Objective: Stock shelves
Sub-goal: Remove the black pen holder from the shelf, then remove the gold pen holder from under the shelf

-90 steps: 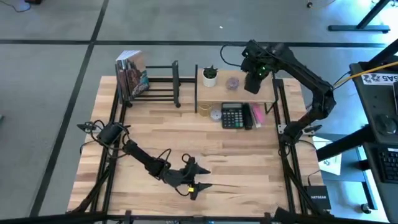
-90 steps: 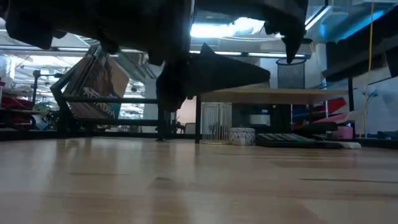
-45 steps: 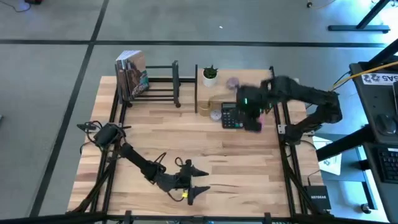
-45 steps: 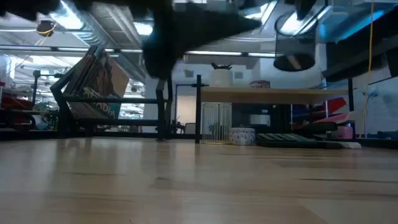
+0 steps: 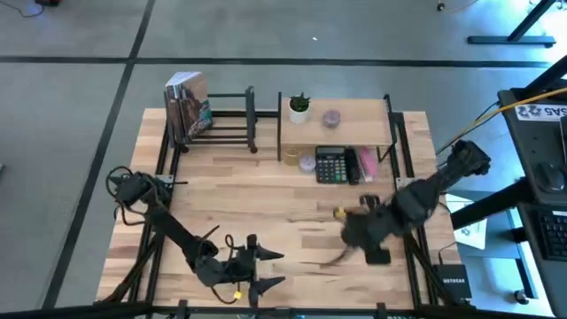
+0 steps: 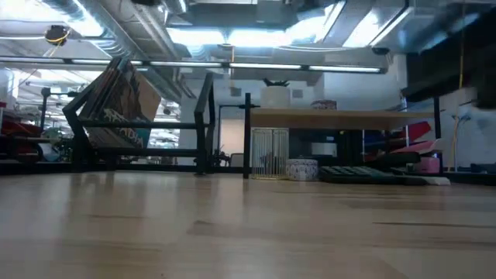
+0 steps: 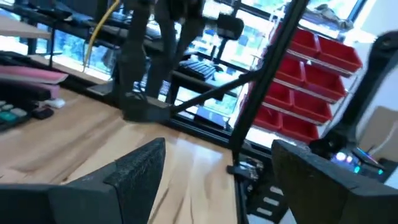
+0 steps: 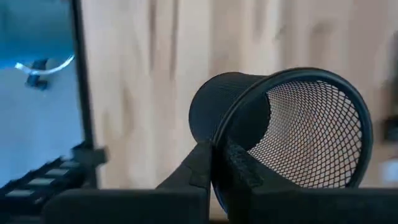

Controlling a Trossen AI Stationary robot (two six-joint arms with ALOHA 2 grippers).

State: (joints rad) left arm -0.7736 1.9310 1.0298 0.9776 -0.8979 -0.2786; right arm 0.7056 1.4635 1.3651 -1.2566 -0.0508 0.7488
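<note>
Right claw [image 8: 219,163] – clamped on mesh cup [image 8: 292,124] rim, near table's [image 5: 292,204] front-right | left claw [image 5: 257,270] – fingers spread, front edge

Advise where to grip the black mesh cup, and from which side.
Pinch the rim wall, one finger inside and one outside, coming in at the open mouth. The mesh cup is a thin-walled open cylinder, probably too wide to span. The right gripper holds it just so, shut on the rim. The left gripper waits open near the table's front edge.
</note>
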